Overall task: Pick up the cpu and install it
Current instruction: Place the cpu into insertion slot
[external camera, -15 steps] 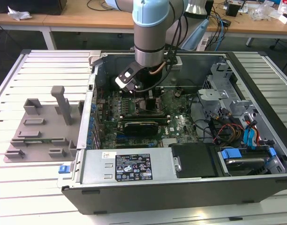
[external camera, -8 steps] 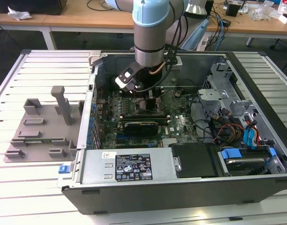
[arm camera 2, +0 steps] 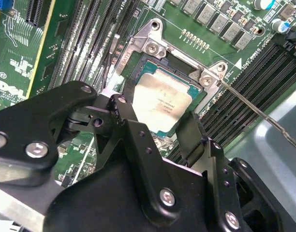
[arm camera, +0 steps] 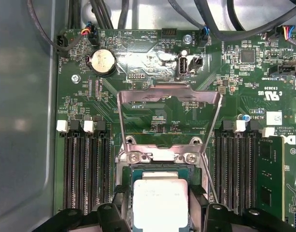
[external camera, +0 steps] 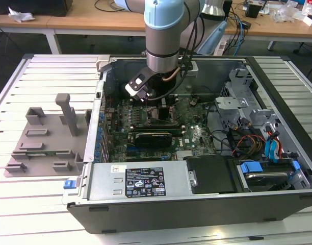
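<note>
The cpu (arm camera 2: 162, 99) (arm camera: 160, 200), a square chip with a silvery top, lies level in the motherboard socket (arm camera 2: 153, 48) in both wrist views. My gripper (arm camera 2: 157, 118) (arm camera: 160, 208) straddles it, with one black finger (arm camera 2: 125, 108) beside one edge and the other finger (arm camera 2: 190, 129) beside the opposite edge, not closed on the chip. The socket's metal load plate (arm camera: 170, 96) stands swung open behind it. The thin latch lever (arm camera 2: 259, 108) sticks out to the side. In the exterior view my gripper (external camera: 158, 104) reaches down into the open computer case (external camera: 278, 92).
Rows of memory slots (arm camera: 82, 169) (arm camera: 235, 169) flank the socket on both sides. Cables (external camera: 237, 138) and a drive cage (external camera: 237, 97) fill the case at the exterior view's right. A power supply (external camera: 140, 181) lies at the front. A grey fixture (external camera: 44, 138) sits on the table at the exterior view's left.
</note>
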